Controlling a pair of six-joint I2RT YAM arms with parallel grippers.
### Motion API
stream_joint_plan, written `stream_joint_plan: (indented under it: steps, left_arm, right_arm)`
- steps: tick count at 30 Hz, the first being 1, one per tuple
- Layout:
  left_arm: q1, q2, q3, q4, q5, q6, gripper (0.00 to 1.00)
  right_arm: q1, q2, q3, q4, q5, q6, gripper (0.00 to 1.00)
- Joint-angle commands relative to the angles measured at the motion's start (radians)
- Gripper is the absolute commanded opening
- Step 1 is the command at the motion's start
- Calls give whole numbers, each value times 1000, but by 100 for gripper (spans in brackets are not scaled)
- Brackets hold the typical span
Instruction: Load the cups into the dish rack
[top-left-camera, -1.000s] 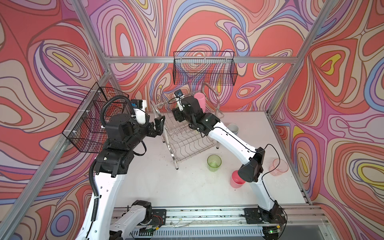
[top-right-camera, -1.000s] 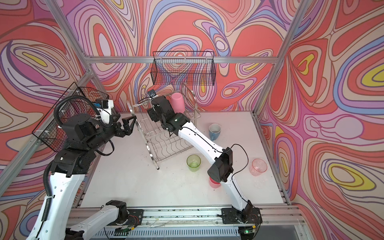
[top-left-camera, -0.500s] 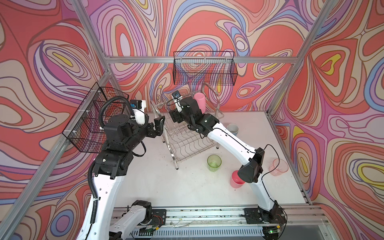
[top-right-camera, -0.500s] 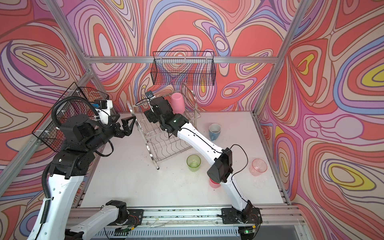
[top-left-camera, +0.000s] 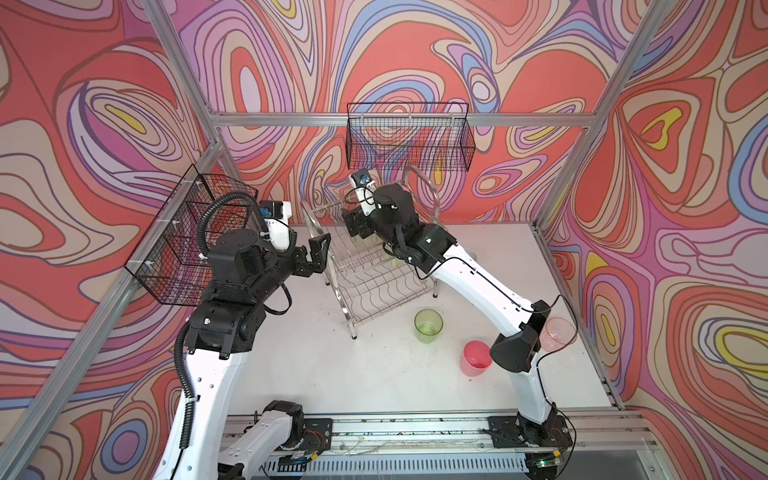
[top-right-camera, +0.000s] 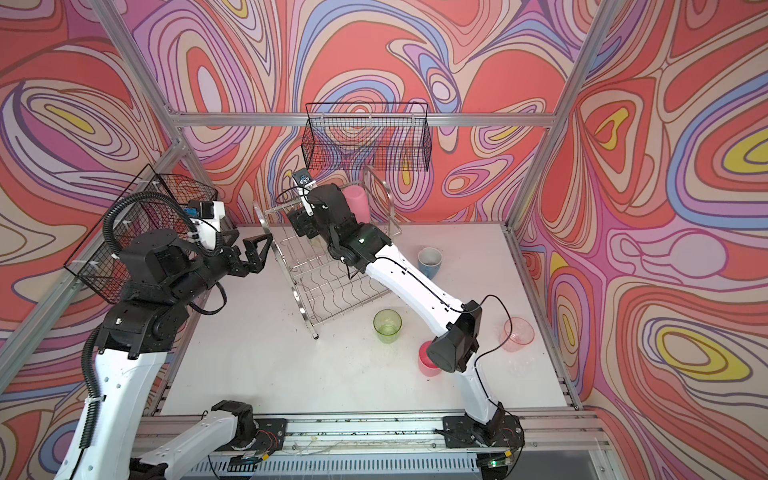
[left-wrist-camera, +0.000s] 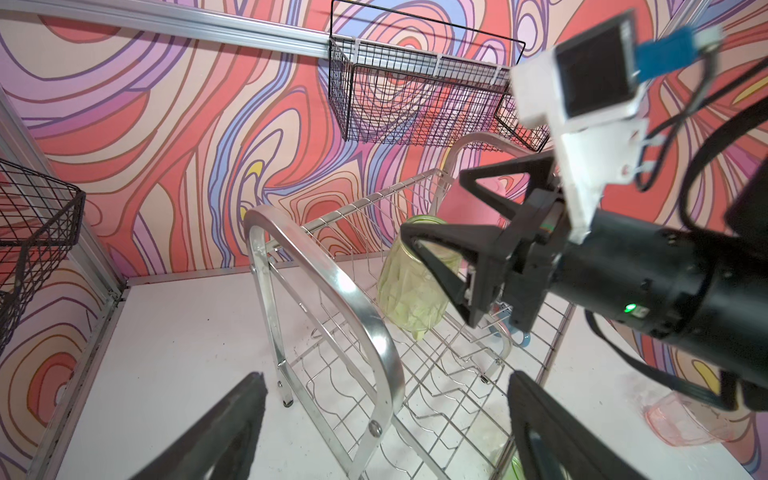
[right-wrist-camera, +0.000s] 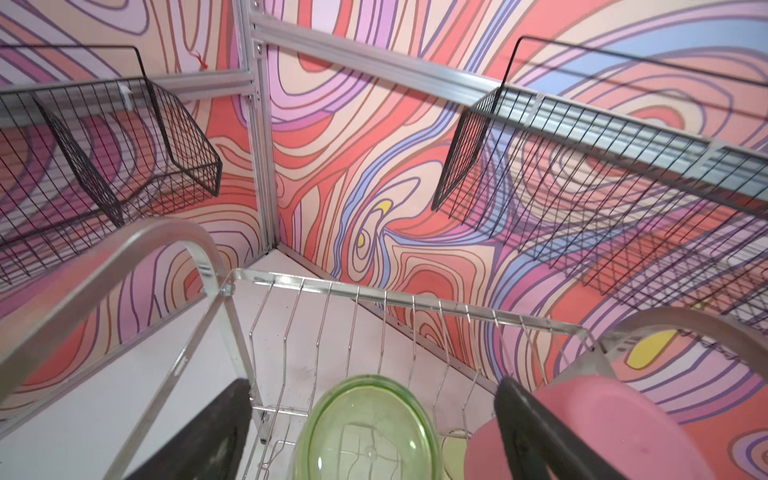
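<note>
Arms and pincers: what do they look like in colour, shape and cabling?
The left arm and right arm have white links and black joints. A ribbed black hose runs up the left one, a thin black cable along the right one. The left pincer and right pincer have black open-frame triangular fingers, each with a white camera box at its wrist.

Table pink tumbler (top-right-camera: 424, 362) half behind R elbow (top-right-camera: 453, 345); rack pink tumbler (right-wrist-camera: 623, 415) cut by frame edge.

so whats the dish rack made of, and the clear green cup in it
The dish rack: polished metal, probably steel; mirror glints on its tube handle. The clear green cup: glossy tinted plastic or glass, unclear which; rack wires show through it.
</note>
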Motion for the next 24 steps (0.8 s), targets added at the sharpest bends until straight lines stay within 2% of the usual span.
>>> stream_joint_plan:
  steps: [1, 6, 11, 17, 19, 24]
  left_arm:
    - [6, -22, 11, -27, -2, -8, 95]
    - [6, -22, 18, -52, 8, -9, 95]
    - [6, -24, 30, -68, 34, -12, 94]
    - [-12, -17, 37, -69, 82, -15, 93]
    - [-57, -13, 34, -67, 61, -8, 93]
    - [-269, 1, 41, -79, -81, 61, 92]
  right_arm:
    - [10, -62, -25, 29, -4, -1, 95]
    - [12, -202, -144, 94, 22, 8, 94]
    - [11, -355, -270, 64, 138, 6, 92]
    - [-43, -540, -414, -97, 211, 145, 89]
    - [-82, -604, -472, -156, 209, 215, 87]
    - [-159, -781, -655, -266, 206, 377, 84]
